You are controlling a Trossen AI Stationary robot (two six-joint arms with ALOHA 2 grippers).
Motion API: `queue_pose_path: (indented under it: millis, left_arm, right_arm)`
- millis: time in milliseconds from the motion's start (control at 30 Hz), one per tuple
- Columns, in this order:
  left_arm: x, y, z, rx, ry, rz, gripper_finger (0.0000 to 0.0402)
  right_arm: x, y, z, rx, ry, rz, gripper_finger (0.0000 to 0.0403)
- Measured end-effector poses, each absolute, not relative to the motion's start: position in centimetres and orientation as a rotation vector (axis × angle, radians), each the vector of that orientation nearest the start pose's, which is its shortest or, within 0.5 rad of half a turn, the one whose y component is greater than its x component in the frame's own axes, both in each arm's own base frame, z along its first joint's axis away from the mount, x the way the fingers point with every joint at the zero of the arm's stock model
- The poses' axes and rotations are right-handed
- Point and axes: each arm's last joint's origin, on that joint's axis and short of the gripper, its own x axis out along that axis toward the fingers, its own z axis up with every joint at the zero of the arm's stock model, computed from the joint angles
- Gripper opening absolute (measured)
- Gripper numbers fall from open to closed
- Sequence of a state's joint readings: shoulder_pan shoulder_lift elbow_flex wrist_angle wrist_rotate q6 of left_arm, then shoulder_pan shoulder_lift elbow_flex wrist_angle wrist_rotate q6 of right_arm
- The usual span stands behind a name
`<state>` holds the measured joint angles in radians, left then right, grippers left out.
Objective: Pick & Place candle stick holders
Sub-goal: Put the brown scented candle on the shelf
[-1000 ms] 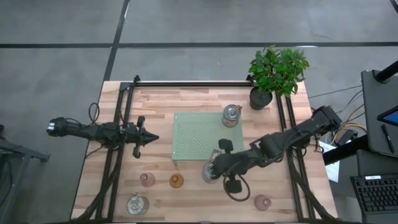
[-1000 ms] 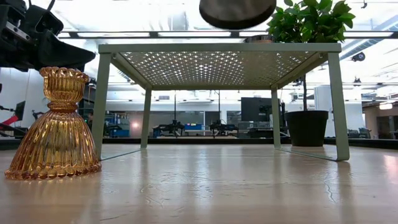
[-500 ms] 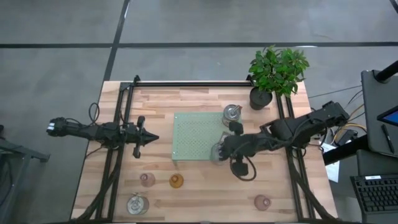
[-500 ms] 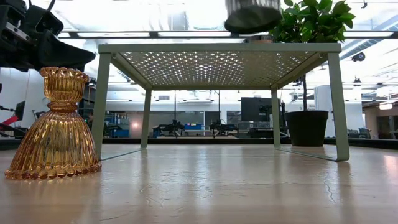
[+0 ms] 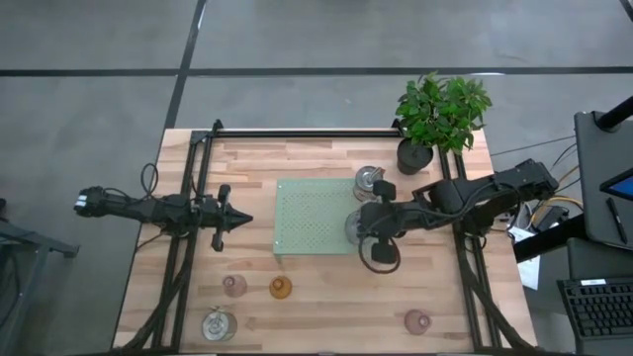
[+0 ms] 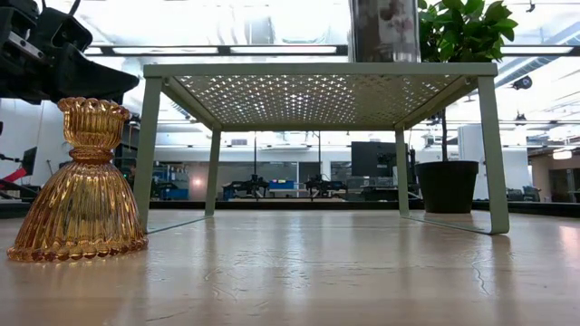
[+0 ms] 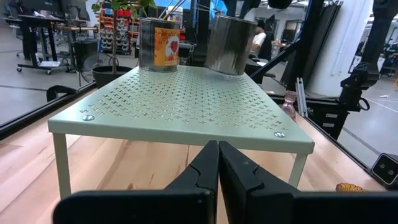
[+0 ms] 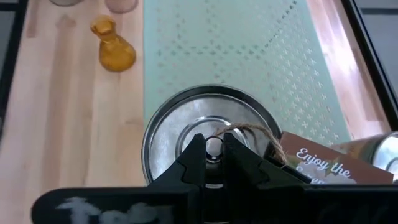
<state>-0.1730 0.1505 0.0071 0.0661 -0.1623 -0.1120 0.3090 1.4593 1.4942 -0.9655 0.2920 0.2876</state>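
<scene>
Moved since a second ago: your right gripper (image 5: 354, 226) has carried the silvery holder (image 5: 357, 226) from the bare wood near the tray's front corner up over the green tray (image 5: 307, 218) — it now sits at the tray's right edge, while half a second ago it was only crossing the front edge.
Right jaws: closed to a narrow gap, pinching the small knob at the centre of the silvery holder's round metal lid; you can see this in the right wrist view (image 8: 213, 147).
Silvery holder: smooth, shiny, cylindrical wall; in the low view (image 6: 384, 30) its base is level with the tray top, though you cannot tell whether it touches.
Second silvery holder (image 5: 369, 181): on the tray's far right corner, a printed label on its side (image 7: 159, 44), just beside the held one.
Green tray: pale green perforated metal sheet on four thin legs, standing on the wooden surface (image 5: 247, 178).
Amber holder (image 5: 281, 288): ribbed glass, bell-shaped with a cup top, on the wood in front of the tray (image 6: 82, 186).
Pink holders: one (image 5: 234, 286) beside the amber one, one (image 5: 416, 320) well apart at the front right.
Clear glass holder (image 5: 219, 324): near the front left corner.
Left gripper (image 5: 235, 219): waits left of the tray — jaws pressed together, empty (image 7: 218, 163).
Potted plant (image 5: 440, 114): far right corner.
</scene>
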Motion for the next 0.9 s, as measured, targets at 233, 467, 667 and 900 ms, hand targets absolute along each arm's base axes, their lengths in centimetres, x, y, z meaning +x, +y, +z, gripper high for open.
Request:
queue_pose_path:
  millis: [233,467,667,900]
  left_arm:
    - [10.5,-1.4,16.0,-0.099,0.076,-0.006,0.0012]
    - [10.5,-1.4,16.0,-0.099,0.077,-0.006,0.0012]
    - [10.5,-1.4,16.0,-0.099,0.079,-0.005,0.0012]
    - [10.5,-1.4,16.0,-0.099,0.079,-0.005,0.0012]
  right_arm:
    - [27.1,7.4,35.2,-0.004,0.895,-0.127,0.0028]
    - [26.4,7.1,34.5,0.018,0.897,-0.141,0.0028]
    - [26.1,7.0,33.5,0.020,0.883,-0.148,0.0029]
    - [26.0,7.0,33.3,0.021,0.874,-0.147,0.0044]
